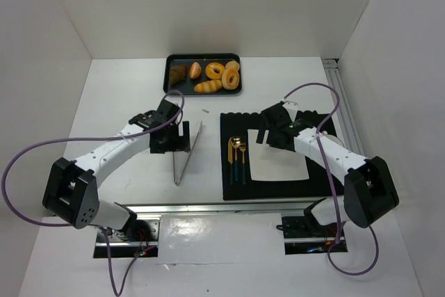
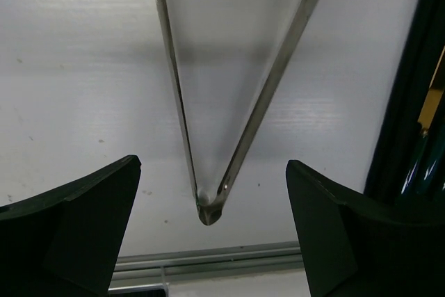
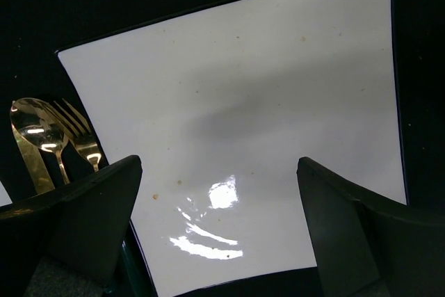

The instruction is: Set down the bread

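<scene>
**Left fingers**: spread wide, nothing held. They are held above the arms of the tongs. There is no contact.

**Tongs:** metal, laid flat on the bare bench just left of the mat. The hinge is toward the near edge and the two arms splay away from it. They are judged stiff, springy and smooth, and best taken partway along both arms.

**Right fingers**: spread wide and empty, held above the plate.

**Plate:** white and square, carried on the black mat, with nothing laid on it. A gold spoon and fork are set just beside its left edge.

**Tray**: black, at the far side of the bench and well apart from the plate.

**Bread**: several pieces are kept on the tray: ring-shaped ones, a long roll, a small roll and a darker piece. All are judged light, soft and easily crushed, and the glossy crust may be slippery. A hold across the middle of the long roll with light pressure is advised. A ring would be pinched across one side.
</scene>
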